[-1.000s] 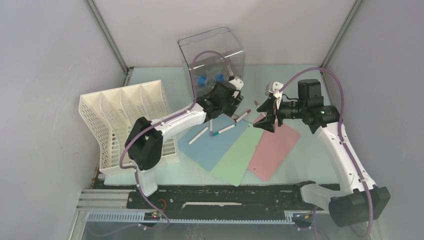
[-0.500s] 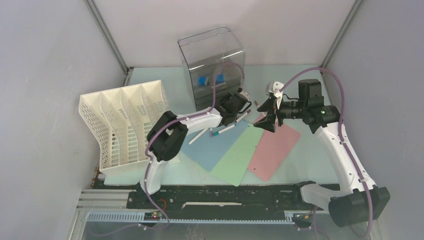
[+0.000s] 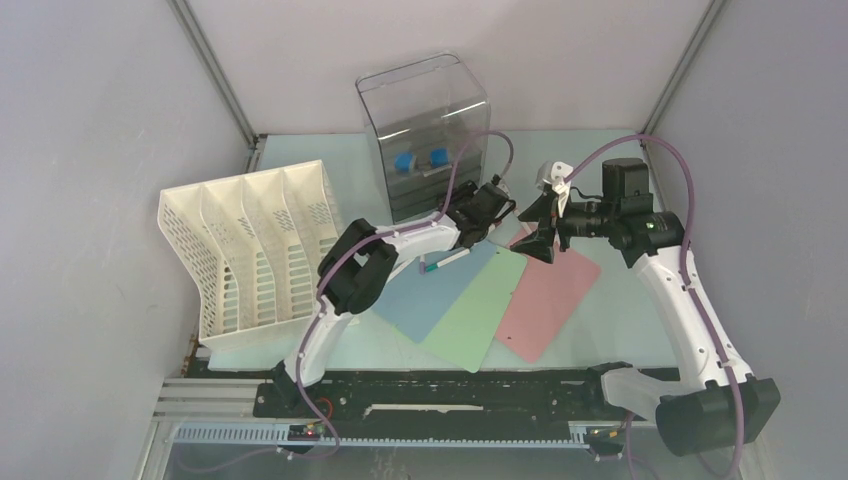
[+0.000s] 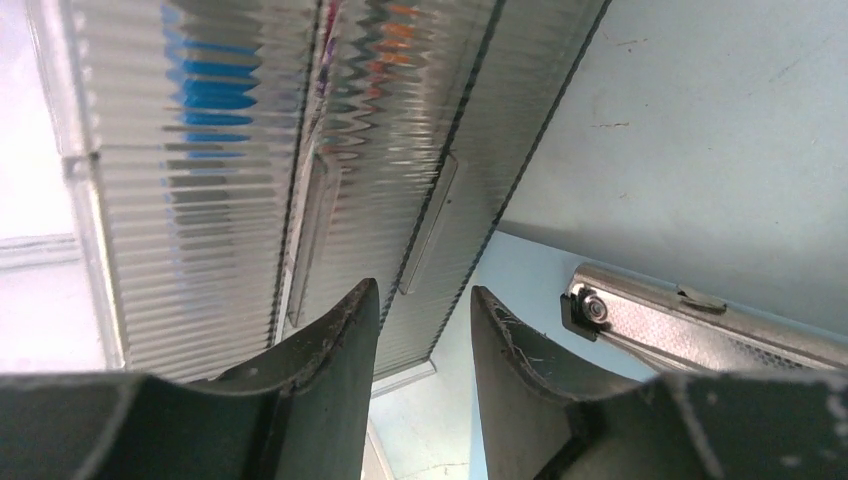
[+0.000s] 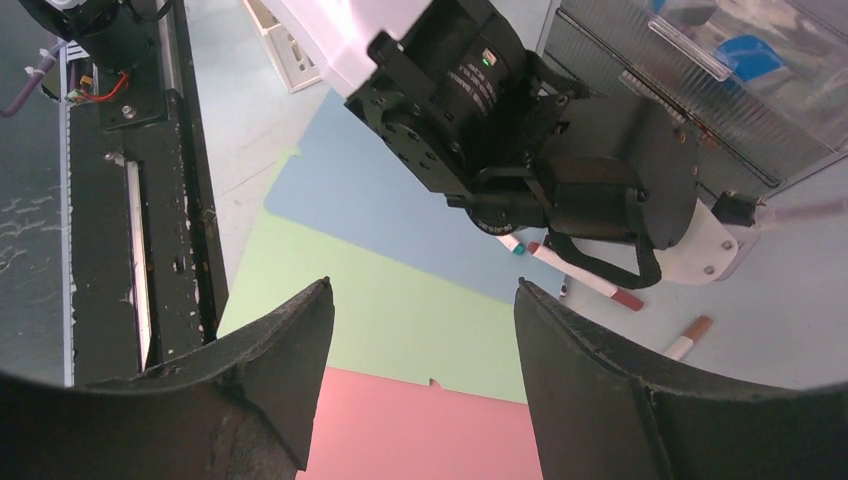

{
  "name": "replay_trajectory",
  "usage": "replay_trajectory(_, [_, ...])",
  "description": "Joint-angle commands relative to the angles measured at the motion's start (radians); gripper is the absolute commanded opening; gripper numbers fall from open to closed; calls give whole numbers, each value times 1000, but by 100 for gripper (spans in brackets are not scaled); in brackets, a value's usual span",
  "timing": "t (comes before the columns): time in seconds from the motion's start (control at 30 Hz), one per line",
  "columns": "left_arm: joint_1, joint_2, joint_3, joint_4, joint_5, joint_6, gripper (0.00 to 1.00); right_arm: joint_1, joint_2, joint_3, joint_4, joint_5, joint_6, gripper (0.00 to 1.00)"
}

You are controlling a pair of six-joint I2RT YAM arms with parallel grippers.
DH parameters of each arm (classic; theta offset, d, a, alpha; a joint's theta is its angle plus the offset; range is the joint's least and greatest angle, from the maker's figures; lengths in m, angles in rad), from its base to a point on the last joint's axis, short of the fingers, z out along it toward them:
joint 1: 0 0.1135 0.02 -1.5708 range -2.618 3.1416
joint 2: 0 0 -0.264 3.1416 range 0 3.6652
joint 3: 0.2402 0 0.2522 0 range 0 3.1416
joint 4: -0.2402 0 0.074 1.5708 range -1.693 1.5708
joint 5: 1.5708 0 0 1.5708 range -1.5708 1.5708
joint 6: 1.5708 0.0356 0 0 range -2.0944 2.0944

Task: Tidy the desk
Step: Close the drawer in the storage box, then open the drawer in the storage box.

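Partly apart at the left gripper (image 4: 422, 288), narrower than a second ago, with nothing visible between the fingers (image 4: 330, 340). Has swung right along the clear drawer box (image 4: 250, 150) and now points at its ribbed front near the right corner, close but not touching. Just near of it, leaves a red-capped pen (image 5: 590, 285) and a teal-tipped marker (image 3: 447, 260) loose by the far edge of the blue folder (image 3: 420, 300). To the right, spread wide and empty at the right gripper (image 5: 422, 285), hardly moved, hovering over the overlapping green folder (image 3: 480, 305) and pink folder (image 3: 550, 295). Far left, no folder seen in the slots of the white file rack (image 3: 250, 250). Under everything, the pale mint desk (image 3: 610, 330), not yet tidied. Reads as a closing that caught no pen; probably calls for a fresh reach before anything gets put away.
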Motion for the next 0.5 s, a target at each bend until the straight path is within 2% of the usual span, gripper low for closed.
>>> replay_trajectory(0.0, [4, 45, 56, 36, -53, 102, 46, -8, -27, 0, 4, -22, -13, 74])
replay_trajectory(0.23, [18, 88, 103, 33, -41, 127, 44, -10, -31, 0, 3, -22, -13, 74])
replay_trajectory(0.47, [33, 119, 129, 34, -34, 146, 39, -10, -33, 1, 5, -25, -15, 74])
